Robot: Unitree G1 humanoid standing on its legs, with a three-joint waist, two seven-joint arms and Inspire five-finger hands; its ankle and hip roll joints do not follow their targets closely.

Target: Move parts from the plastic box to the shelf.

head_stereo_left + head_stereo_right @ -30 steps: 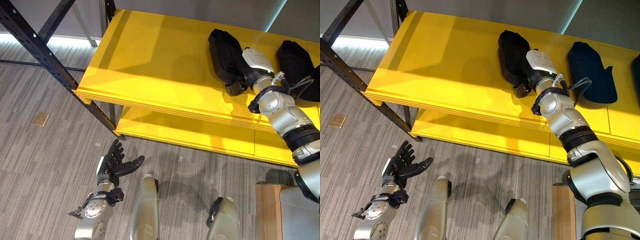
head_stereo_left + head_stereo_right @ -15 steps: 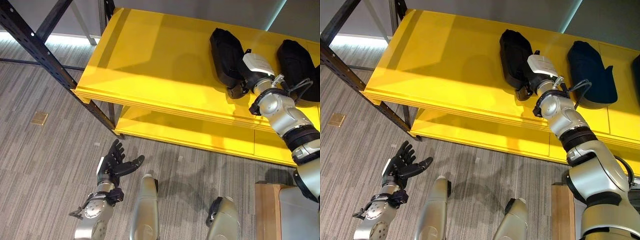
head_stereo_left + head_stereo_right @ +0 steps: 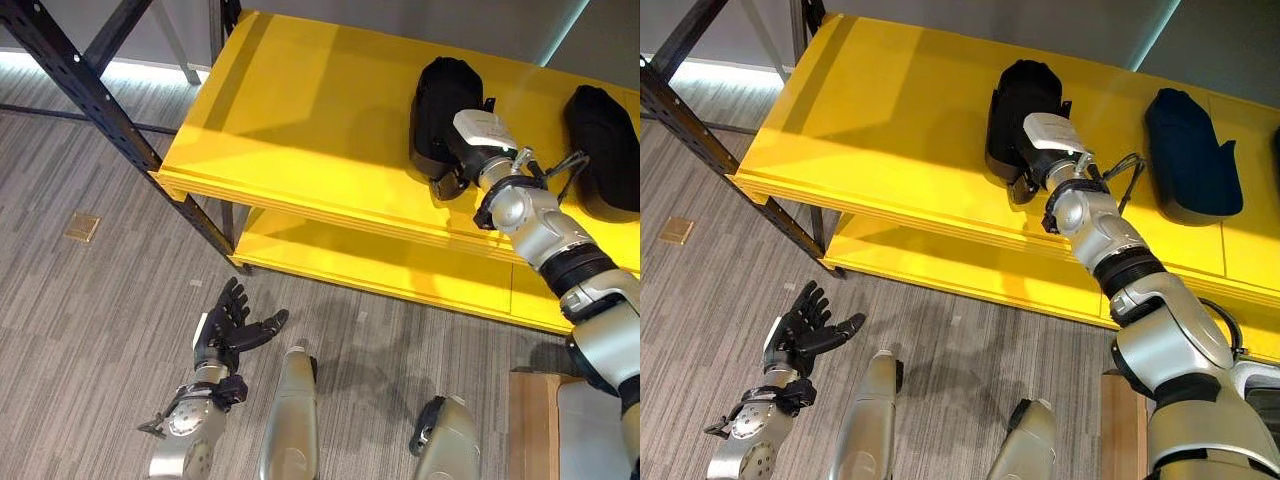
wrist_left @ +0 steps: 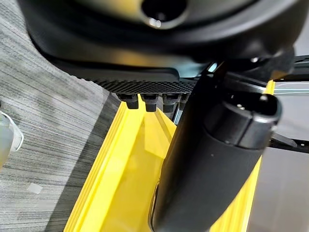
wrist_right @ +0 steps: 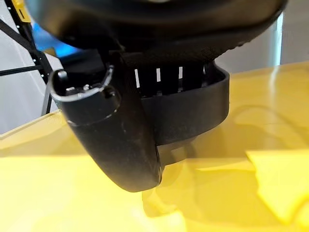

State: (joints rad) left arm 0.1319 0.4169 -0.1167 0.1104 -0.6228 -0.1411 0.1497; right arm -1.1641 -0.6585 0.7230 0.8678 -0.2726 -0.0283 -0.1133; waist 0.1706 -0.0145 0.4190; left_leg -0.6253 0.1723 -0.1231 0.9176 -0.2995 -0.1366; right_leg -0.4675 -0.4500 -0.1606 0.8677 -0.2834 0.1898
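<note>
Yellow wooden shelf (image 3: 300, 120) already carries at least three dark moulded plastic parts. Right hand (image 3: 452, 168) has its fingers and thumb wrapped round the leftmost black part (image 3: 440, 110), which sits on the top board, probably to nudge it into place. Left hand (image 3: 228, 328) hangs well above grey carpet (image 3: 90, 330), fingers spread, idle.

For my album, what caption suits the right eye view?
Right hand on a black part on the yellow shelf; left hand open over the floor.

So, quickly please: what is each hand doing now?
Left hand: open, holding nothing, well above the grey carpet floor.
Right hand: shut on the black moulded plastic part on the yellow shelf.
</note>
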